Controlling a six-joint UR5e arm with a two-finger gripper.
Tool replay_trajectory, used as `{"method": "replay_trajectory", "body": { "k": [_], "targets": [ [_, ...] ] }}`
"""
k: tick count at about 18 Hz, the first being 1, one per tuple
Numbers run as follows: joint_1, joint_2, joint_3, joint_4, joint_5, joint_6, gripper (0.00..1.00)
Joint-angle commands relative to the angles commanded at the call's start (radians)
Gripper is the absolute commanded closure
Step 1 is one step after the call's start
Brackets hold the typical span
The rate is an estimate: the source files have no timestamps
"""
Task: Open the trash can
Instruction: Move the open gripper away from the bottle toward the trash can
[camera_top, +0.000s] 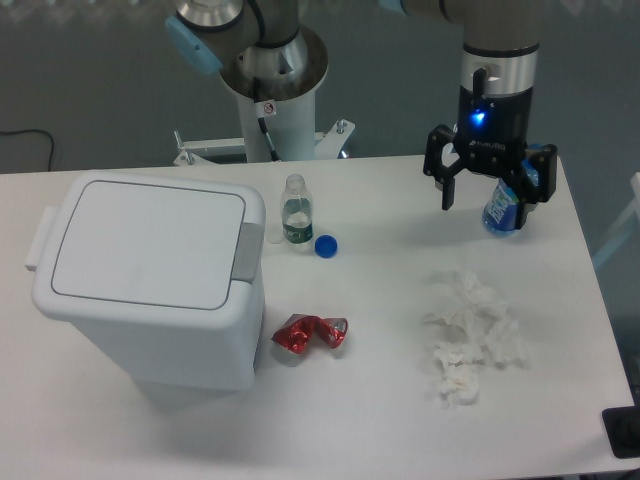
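White crumpled tissues (470, 335) lie nearest on the right of the worktop (370, 420), with bare surface around them toward the front edge. A crushed red can (308, 334) sits just beside the trash can (150, 280), which stands at the left, lid shut, grey tab (249, 252) facing right. Farther back, a small clear bottle (294, 211) stands upright near a blue cap (325, 245). At the far right, the end effector (485, 200) hangs with fingers spread apart, empty, well apart from the bin; a blue bottle (500, 208) stands behind it near the back edge.
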Motion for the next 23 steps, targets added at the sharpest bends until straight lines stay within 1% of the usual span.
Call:
{"method": "replay_trajectory", "body": {
  "k": [3, 5, 9, 15, 20, 23],
  "targets": [
    [-0.026, 0.0, 0.005, -0.002, 0.0, -0.037, 0.0],
    [-0.038, 0.003, 0.008, 0.0, 0.0, -0.119, 0.0],
    [-0.093, -0.003, 0.022, 0.009, 0.0, -0.304, 0.0],
    [-0.164, 0.0, 0.026, 0.014, -0.006, -0.442, 0.0],
    [-0.175, 0.006, 0.038, 0.014, -0.112, -0.58, 0.0],
    [-0.19, 0.012, 0.038, 0.012, -0.114, -0.609, 0.0]
  ]
}}
